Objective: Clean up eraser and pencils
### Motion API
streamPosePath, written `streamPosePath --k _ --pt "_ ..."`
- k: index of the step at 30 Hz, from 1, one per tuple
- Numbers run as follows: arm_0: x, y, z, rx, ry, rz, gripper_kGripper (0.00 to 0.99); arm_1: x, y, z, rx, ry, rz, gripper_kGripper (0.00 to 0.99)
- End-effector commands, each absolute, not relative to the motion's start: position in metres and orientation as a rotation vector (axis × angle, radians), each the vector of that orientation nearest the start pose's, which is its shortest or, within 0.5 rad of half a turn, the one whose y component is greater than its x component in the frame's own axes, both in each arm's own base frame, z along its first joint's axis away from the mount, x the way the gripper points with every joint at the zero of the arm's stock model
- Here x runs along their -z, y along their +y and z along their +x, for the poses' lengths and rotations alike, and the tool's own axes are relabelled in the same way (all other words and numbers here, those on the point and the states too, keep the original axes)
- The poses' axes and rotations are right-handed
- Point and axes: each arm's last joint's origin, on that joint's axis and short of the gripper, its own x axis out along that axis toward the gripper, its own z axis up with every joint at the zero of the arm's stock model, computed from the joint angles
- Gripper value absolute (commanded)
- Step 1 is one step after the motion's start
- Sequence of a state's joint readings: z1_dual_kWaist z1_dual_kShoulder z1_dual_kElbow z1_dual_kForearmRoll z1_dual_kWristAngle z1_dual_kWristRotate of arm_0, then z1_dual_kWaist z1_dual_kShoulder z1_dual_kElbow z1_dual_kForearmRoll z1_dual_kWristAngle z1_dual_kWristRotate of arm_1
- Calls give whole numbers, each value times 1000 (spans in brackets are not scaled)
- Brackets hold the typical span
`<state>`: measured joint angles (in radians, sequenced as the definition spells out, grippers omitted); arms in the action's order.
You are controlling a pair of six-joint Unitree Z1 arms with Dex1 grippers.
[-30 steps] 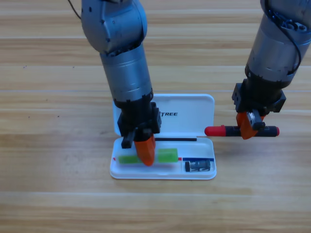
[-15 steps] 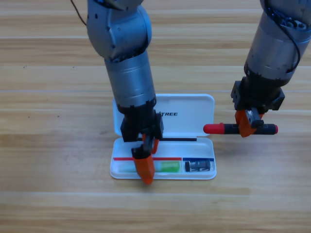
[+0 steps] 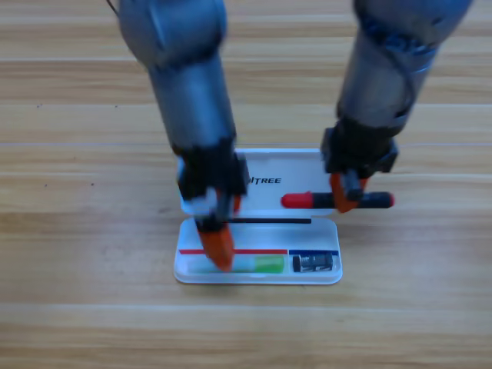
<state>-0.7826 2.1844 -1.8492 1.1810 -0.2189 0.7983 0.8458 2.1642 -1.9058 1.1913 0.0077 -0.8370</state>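
The table [image 3: 69, 231] is pale wood with long grain lines and a soft satin sheen. The white case [image 3: 307, 173] looks like smooth, slightly glossy plastic. Both arms wear brushed grey metal sleeves (ribbed near the wrists), and the orange jaws look like matt plastic.

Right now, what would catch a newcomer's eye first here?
The right hand holds a red-capped black pencil level over the open white case's lid. The left hand points down into the case's tray, over the green pencil. The tiny eraser lies in the tray's right compartment.
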Motion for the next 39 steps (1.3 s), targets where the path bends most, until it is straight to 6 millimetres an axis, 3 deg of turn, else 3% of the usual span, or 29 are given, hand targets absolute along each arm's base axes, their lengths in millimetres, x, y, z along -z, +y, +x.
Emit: streamPosePath --k 1,5,8,12,15,19,24,31,33,36,39 --pt "-374 -247 265 1217 884 985 988 -236 369 279 -1313 1078 -1327 0" --pt "-427 -177 253 1041 767 908 989 -225 385 281 -1309 1078 -1341 0" --pt "-450 -129 243 892 693 837 990 -217 395 281 -1312 1080 -1344 0" --pt "-453 -80 232 746 636 759 990 -209 404 284 -1301 1078 -1354 0" --pt "-446 -55 223 692 618 710 990 -203 410 286 -1294 1077 -1357 0" --pt "-430 -40 205 655 590 680 990 -200 414 286 -1292 1074 -1356 0" --pt "-413 -35 185 623 541 674 990 -200 416 285 -1293 1072 -1356 0" --pt "-407 -35 182 613 549 648 990 -199 416 285 -1284 1079 -1350 15" --pt "-405 -35 183 614 554 646 990 -200 416 285 -1280 1080 -1345 311" --pt "-404 -35 184 617 560 644 990 -202 415 285 -1269 1081 -1338 836" --pt "-402 -35 184 621 565 644 990 -206 414 284 -1265 1075 -1336 874"
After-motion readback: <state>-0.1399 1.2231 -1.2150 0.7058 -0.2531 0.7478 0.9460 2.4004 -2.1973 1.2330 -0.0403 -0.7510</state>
